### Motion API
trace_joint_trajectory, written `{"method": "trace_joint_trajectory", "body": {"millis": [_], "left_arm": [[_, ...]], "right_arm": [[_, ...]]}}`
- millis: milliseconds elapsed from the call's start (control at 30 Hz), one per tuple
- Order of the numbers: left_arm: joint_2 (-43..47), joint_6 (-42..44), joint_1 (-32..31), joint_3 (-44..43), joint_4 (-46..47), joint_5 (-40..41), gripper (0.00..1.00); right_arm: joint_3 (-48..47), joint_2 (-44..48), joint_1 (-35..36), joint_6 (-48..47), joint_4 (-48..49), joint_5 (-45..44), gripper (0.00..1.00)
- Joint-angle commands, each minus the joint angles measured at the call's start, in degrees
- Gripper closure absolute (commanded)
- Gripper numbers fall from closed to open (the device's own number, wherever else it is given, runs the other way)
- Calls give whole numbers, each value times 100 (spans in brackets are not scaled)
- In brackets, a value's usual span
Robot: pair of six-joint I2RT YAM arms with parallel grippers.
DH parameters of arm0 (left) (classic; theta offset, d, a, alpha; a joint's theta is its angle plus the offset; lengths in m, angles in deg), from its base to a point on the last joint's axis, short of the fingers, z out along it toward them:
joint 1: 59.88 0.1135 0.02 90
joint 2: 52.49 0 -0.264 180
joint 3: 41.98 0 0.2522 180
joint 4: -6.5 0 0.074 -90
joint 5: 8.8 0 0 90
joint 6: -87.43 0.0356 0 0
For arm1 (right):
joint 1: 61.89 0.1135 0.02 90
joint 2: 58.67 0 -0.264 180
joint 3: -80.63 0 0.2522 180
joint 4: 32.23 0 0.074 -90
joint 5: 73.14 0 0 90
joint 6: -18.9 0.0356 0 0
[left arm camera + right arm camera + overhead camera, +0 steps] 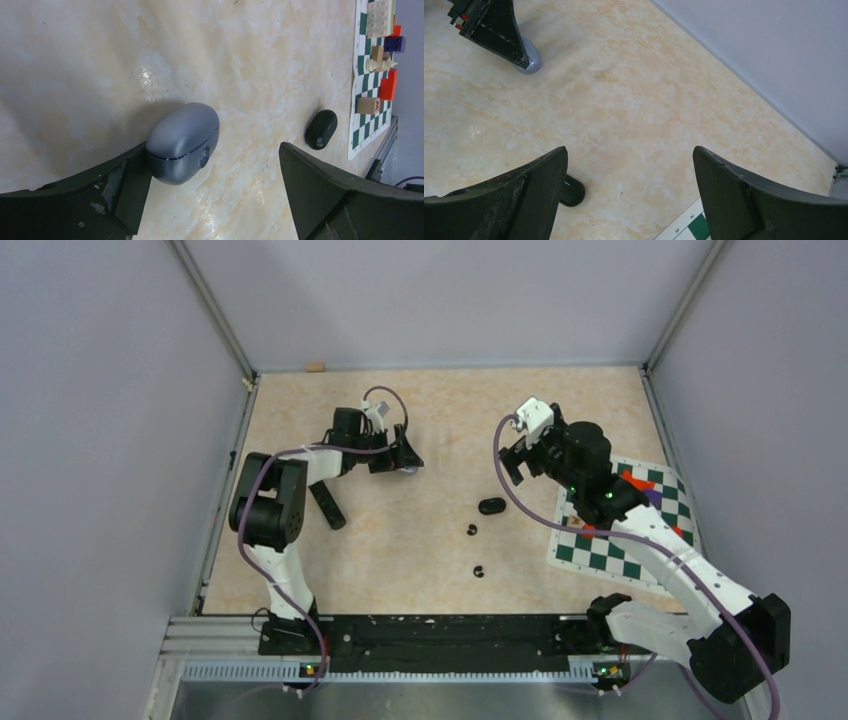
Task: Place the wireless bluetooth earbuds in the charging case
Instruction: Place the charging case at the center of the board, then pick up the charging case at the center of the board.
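Observation:
A closed pale grey-purple oval charging case [182, 142] lies on the table against the inner face of one finger of my left gripper [214, 148]. That gripper is open around it, the other finger well apart. In the top view the case [409, 471] peeks out under the left gripper [404, 456]. A closed black oval case [491, 506] lies mid-table, also in the left wrist view [321, 129]. Two tiny black earbuds [472, 530] [478, 571] lie in front of it. My right gripper [511, 466] [630, 150] is open and empty above the black case [572, 191]. The purple earbuds are out of view.
A green-and-white chessboard mat [600, 552] lies at the right, under my right arm, carrying red, purple, tan and yellow blocks [387, 85]. A black bar-shaped piece [328, 504] sits beside the left arm. Grey walls enclose the table.

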Motion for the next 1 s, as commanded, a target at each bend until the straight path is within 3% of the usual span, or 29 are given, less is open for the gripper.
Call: {"method": "trace_joint_trajectory", "body": {"millis": [0,400,567,700,800,967], "left_arm": [[353,193,43,14,-163,322,1],[1419,795,173,-180,-435,618,1],[2171,1557,184,-282,-976,558,1],[2914,2722,188,-492,-1926,417,1],[3592,3065,197,-229,-2080,613,1],[4578,3086,201,804,-1414,747,1]], "right_arm": [[21,39,-24,-45,289,76,6],[45,-233,-23,-161,267,111,6],[48,-507,-23,-307,146,297,5],[-111,-1009,-15,-722,-384,508,6],[-358,-1473,21,-909,-799,384,6],[-643,-2313,188,-854,-981,-463,3]]}}
